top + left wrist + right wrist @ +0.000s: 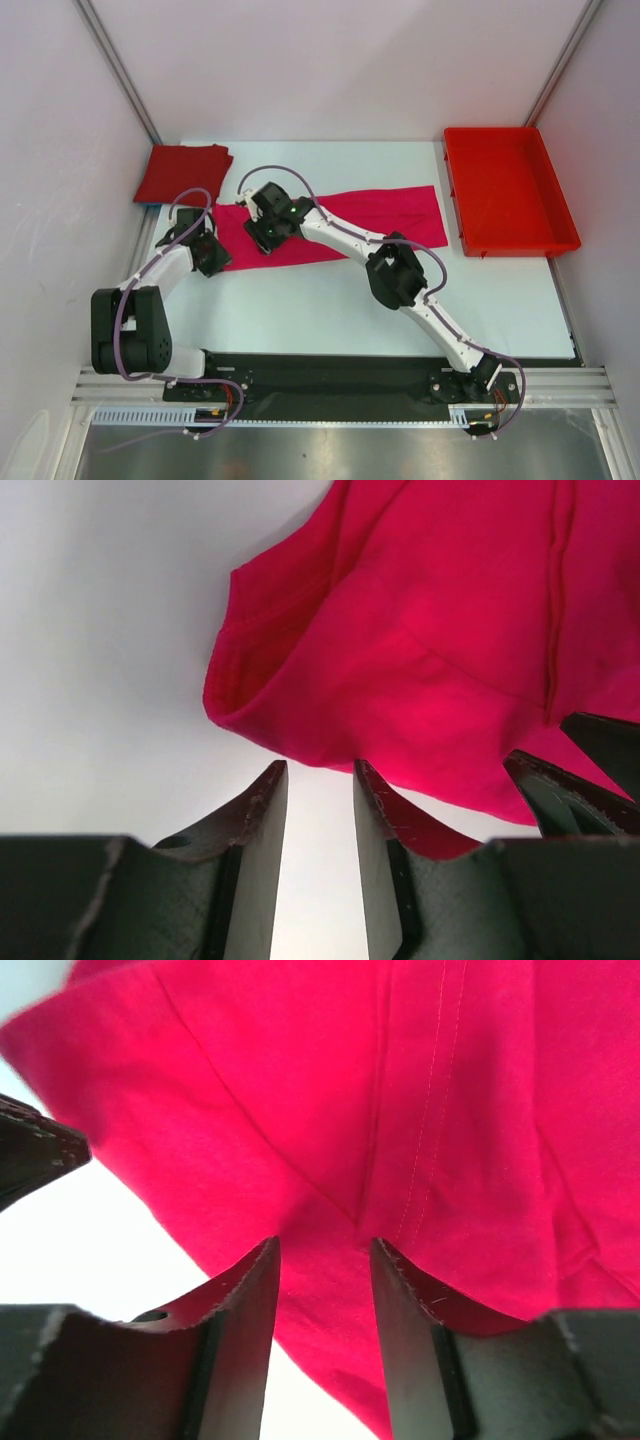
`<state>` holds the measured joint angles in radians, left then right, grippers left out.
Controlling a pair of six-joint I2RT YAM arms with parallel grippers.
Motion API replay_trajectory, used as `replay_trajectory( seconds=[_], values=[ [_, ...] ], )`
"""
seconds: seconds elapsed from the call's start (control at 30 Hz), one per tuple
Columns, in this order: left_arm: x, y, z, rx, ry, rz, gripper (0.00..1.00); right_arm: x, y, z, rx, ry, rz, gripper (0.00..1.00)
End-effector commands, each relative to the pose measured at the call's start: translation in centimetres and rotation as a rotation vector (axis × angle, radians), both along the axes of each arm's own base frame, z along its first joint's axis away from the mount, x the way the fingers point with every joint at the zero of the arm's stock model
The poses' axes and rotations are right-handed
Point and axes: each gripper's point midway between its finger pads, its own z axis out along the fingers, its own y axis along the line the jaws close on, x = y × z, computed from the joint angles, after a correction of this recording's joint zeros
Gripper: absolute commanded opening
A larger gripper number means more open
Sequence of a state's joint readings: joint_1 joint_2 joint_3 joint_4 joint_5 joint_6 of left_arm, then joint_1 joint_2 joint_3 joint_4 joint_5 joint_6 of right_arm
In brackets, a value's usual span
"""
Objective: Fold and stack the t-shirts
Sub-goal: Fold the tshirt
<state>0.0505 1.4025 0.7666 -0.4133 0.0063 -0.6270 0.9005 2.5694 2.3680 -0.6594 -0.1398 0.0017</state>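
At the far left corner of the table [330, 310] lies the crimson shirt [185, 172], folded into a flat packet against the wall. Its near edge comes close to the pink shirt [390, 208]; whether the two touch is hard to tell. The left gripper [320, 770] sits low at the pink shirt's left end. Its jaws are parted with only bare table in the gap, and the hem curls just past the tips, so it grips nothing. Just right of it, the right gripper [323, 1245] is down on the same end of the cloth. Its jaws are released too, astride a crease and a stitched seam, with pink cloth showing between them. The two grippers are close together, and the right one's dark fingers [575, 790] show at the edge of the left wrist view. The pink shirt stretches as a long band across the middle of the table, slanting slightly away to the right. The right arm [395, 270] reaches diagonally over it, its elbow covering part of the near edge. The shirt's right end stops just beside the red tray [455, 200], which stands at the far right.
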Motion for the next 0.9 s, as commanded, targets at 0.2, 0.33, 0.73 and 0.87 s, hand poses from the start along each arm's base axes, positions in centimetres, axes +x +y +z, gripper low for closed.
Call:
replay_trajectory(
  seconds=[0.2, 0.33, 0.73, 0.87],
  values=[
    [0.4, 0.2, -0.6, -0.02, -0.007, 0.038, 0.36, 3.4, -0.6, -1.1, -0.042, -0.104, -0.096, 0.41],
    [0.1, 0.3, -0.9, -0.017, 0.002, 0.047, 0.35, 4.5, -1.2, -1.1, -0.058, -0.14, -0.159, 0.41],
    [-1.0, 0.1, -2.0, -0.032, 0.035, 0.059, 0.33, 10.4, -3.7, 0.8, -0.003, -0.23, -0.312, 0.33],
    [-1.3, -0.1, -1.9, -0.042, 0.038, 0.064, 0.32, 14.7, -5.8, 1.9, 0.029, -0.31, -0.389, 0.35]
  ],
)
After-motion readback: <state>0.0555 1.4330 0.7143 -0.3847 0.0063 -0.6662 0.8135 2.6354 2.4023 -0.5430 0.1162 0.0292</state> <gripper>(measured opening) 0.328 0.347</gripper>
